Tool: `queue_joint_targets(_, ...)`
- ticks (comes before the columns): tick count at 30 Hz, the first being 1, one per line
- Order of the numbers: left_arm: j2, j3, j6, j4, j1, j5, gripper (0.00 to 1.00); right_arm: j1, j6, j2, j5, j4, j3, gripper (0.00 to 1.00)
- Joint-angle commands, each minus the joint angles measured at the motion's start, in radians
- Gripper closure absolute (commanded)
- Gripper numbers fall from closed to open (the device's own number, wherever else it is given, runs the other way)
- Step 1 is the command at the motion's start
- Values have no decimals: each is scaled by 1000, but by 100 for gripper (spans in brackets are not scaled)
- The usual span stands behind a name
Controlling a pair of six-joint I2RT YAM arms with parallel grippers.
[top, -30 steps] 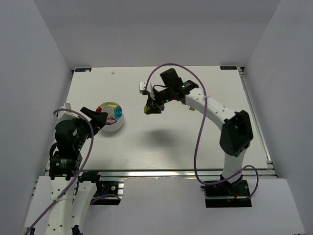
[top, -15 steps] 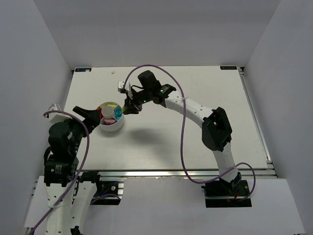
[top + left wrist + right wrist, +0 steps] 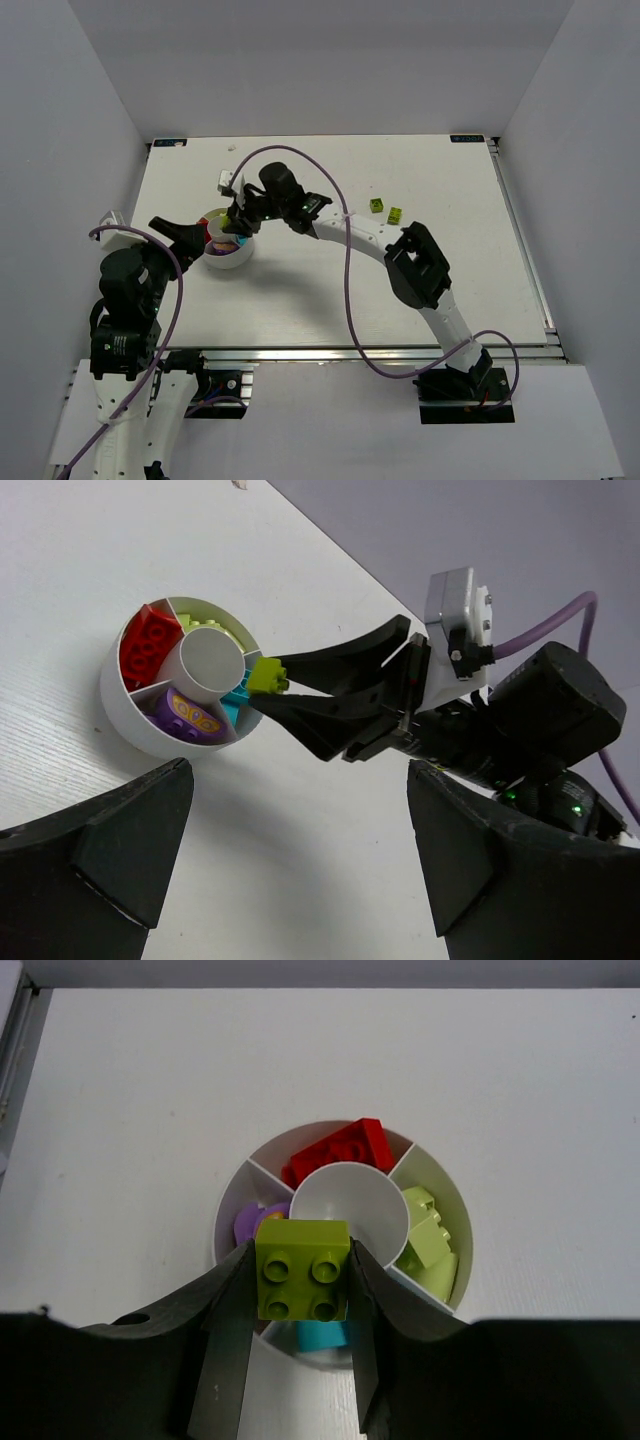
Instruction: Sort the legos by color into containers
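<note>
The white round dish [image 3: 228,262] stands left of the table's middle, with wedge containers around a bare centre cup [image 3: 350,1200]. Red legos [image 3: 335,1150], lime legos [image 3: 428,1235], a purple one [image 3: 255,1222] and a teal one [image 3: 322,1335] lie in separate wedges. My right gripper [image 3: 303,1280] hovers over the dish, shut on a lime lego [image 3: 303,1269], which hangs above the purple and teal wedges next to the cup. From the left wrist, the dish [image 3: 125,715] and that lime lego [image 3: 266,674] show clearly. My left gripper [image 3: 185,238] stands open just left of the dish, holding nothing.
Two more lime legos [image 3: 377,205] [image 3: 395,214] lie on the table at the back right. The right arm stretches diagonally across the table toward the dish. A tiny white scrap [image 3: 232,147] sits at the far edge. Grey walls close in the table.
The right gripper has swung left from the table's middle to above the dish, carrying the lime lego. The left arm shifted slightly at first, then stayed still.
</note>
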Motion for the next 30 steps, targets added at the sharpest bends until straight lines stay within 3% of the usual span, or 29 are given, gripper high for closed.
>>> queue_joint_targets(1,-1,6,0,3,3,-4,4,20,37,23,69,174,48,100)
queue_joint_targets(14,8,-5,-5,9,3,5,4,35,43,131,152,243,130,83)
queue_joint_targets(21,11,-11,-6,12,3,7,4,35,26,131,149,242,107,53)
queue_joint_targets(27,20,-9,-5,20,3,11,4,34,20,111,148,245,81,41)
queue_joint_targets(30,19,-14,-8,29,3,18,4,34,19,86,140,251,56,40)
